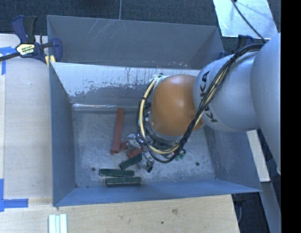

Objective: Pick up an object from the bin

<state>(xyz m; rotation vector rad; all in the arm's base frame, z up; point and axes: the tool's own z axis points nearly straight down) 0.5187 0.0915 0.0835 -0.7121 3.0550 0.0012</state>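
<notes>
**Gripper** (pixel 142 152): placed low in the bin (pixel 63 130), mid-floor, largely covered by the arm's orange cover (pixel 172 106) and cables (pixel 162 149). Whether it is open or closed cannot be told.

**Short red-brown piece** (pixel 134 153): found right at the gripper's 9 o'clock, partly hidden; contact cannot be judged.

**Long red-brown stick** (pixel 117 129): near, at 10 o'clock.

**Dark green stick** (pixel 127 163): just beside, at 7 o'clock.

**Pair of dark green sticks** (pixel 123 181): laid side by side by the front wall.

**Bare floor:** left at the bin's 9 and 3 o'clock.
</notes>
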